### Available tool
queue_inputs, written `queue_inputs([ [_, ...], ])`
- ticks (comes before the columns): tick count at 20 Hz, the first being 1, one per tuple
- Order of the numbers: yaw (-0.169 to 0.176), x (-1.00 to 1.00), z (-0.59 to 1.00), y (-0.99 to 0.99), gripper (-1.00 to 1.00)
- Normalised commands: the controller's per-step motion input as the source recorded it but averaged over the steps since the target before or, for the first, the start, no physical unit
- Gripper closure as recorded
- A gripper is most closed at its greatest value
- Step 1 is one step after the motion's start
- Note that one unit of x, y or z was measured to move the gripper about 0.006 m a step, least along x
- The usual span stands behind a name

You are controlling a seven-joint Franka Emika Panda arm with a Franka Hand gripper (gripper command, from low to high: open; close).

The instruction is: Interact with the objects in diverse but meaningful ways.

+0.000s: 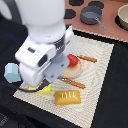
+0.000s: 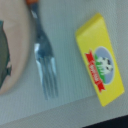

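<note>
In the exterior view my gripper hangs over the striped mat, just above the yellow packet; a grey finger shows below the arm's bulk. The wrist view looks straight down on the yellow packet, which has a red-and-blue label, and shows part of a dark finger at the left edge. A red tomato rests on the tan plate. The golden-brown bread loaf lies near the mat's front edge. A light-blue cup stands off the mat on the exterior view's left. A grey handled pot sits at the back.
An orange-handled fork lies between the plate rim and the packet. An orange-handled knife lies beyond the plate. A tan bowl sits at the back on the exterior view's right. Dark round burners lie behind.
</note>
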Motion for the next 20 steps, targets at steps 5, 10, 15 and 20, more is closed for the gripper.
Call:
queue_inputs([
  [5, 0.207, 0.00, 0.18, 0.02, -1.00],
  [10, 0.206, 0.00, 0.09, 0.07, -1.00],
  [15, 0.132, 0.00, -0.11, -0.08, -1.00],
  [20, 0.102, 0.00, -0.23, -0.13, -1.00],
])
